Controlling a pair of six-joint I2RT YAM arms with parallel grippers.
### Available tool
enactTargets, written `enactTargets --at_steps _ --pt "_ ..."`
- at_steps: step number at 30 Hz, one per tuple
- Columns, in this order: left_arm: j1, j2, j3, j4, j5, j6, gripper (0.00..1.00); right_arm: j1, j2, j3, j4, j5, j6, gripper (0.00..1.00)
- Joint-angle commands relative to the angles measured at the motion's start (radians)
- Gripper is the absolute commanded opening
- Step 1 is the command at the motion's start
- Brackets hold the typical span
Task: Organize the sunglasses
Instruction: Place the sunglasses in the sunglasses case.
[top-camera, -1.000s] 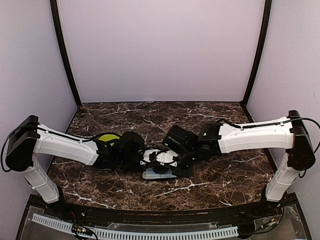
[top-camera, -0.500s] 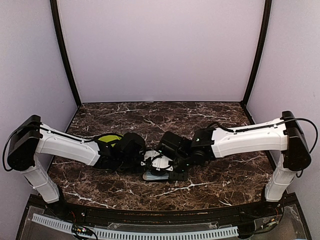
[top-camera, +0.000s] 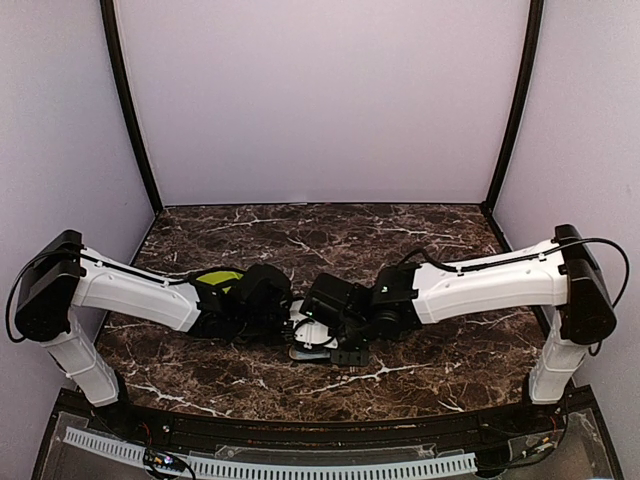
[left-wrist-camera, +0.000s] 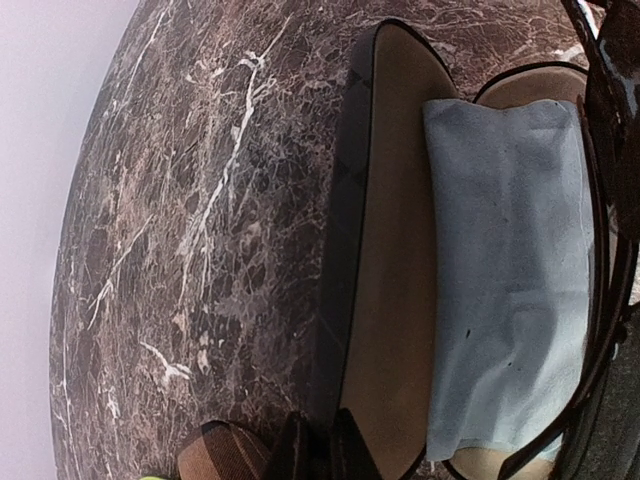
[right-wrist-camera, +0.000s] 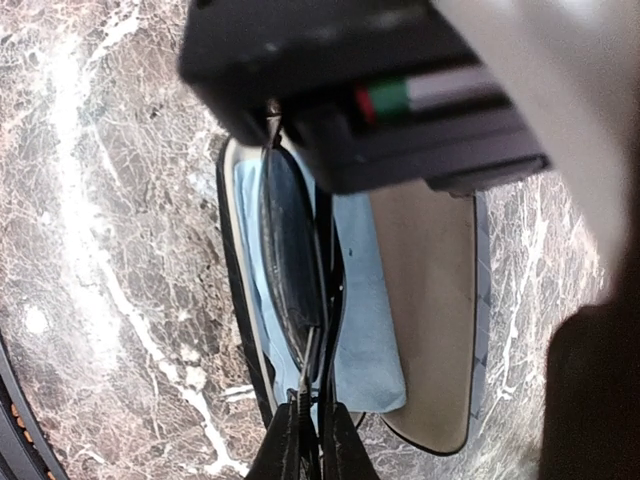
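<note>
Overhead, both arms stretch low and inward, meeting over the open case (top-camera: 303, 352). From the left wrist, the left claw (left-wrist-camera: 322, 452) is pinched shut on the case's rim, steadying it; that hold should be firm. From the right wrist, the right claw (right-wrist-camera: 305, 435) grips the sunglasses (right-wrist-camera: 290, 250) by their wire frame, edge-on above the blue cloth (right-wrist-camera: 365, 300) inside the case; lower them level, within the rim.

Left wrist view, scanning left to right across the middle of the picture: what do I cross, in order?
In order: marble tabletop → open case, tan lining up → light blue cloth lying in it → sunglasses at the right edge.
</note>
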Motion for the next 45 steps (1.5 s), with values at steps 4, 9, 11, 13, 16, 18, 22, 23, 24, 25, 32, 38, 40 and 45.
enactTargets --at_steps 4,9,11,13,16,18,22,23,24,25,32,38,40,45 --pt "-0.006 -0.020 -0.007 0.078 0.019 -0.022 0.03 0.011 0.038 0.023 -0.010 -0.001 -0.011 0.08" --pt "-0.006 -0.023 -0.014 0.092 0.026 -0.029 0.03 0.014 0.046 0.013 -0.013 -0.011 -0.007 0.08" --pt "-0.006 -0.024 -0.020 0.096 0.030 -0.032 0.03 0.013 0.050 0.004 -0.006 -0.004 -0.001 0.08" --pt "-0.006 -0.023 -0.024 0.098 0.032 -0.035 0.03 0.014 0.051 -0.001 -0.003 -0.001 0.005 0.09" --pt "-0.008 -0.025 -0.028 0.102 0.031 -0.038 0.03 0.013 0.060 -0.001 0.001 -0.003 0.015 0.09" --pt "-0.008 -0.028 -0.033 0.108 0.032 -0.040 0.03 0.013 0.067 0.001 0.002 0.005 0.023 0.09" --pt "-0.011 -0.031 -0.038 0.114 0.033 -0.042 0.03 0.014 0.078 0.003 -0.001 0.016 0.032 0.09" --pt "-0.011 -0.031 -0.039 0.114 0.033 -0.042 0.03 0.013 0.081 0.004 0.000 0.018 0.034 0.10" --pt "-0.011 -0.031 -0.041 0.115 0.032 -0.044 0.03 0.014 0.082 0.004 0.001 0.020 0.035 0.10" --pt "-0.011 -0.031 -0.042 0.116 0.032 -0.045 0.03 0.013 0.082 0.003 -0.001 0.019 0.037 0.10" --pt "-0.014 -0.034 -0.052 0.124 0.032 -0.056 0.04 0.013 0.081 -0.002 0.000 0.030 0.052 0.21" --pt "-0.016 -0.035 -0.056 0.123 0.027 -0.055 0.04 0.013 0.084 -0.001 0.007 0.037 0.065 0.30" --pt "-0.016 -0.038 -0.058 0.123 0.027 -0.055 0.04 0.012 0.085 0.001 0.007 0.041 0.067 0.32" --pt "-0.019 -0.034 -0.060 0.126 0.027 -0.057 0.04 0.011 0.081 0.004 0.006 0.058 0.077 0.33"
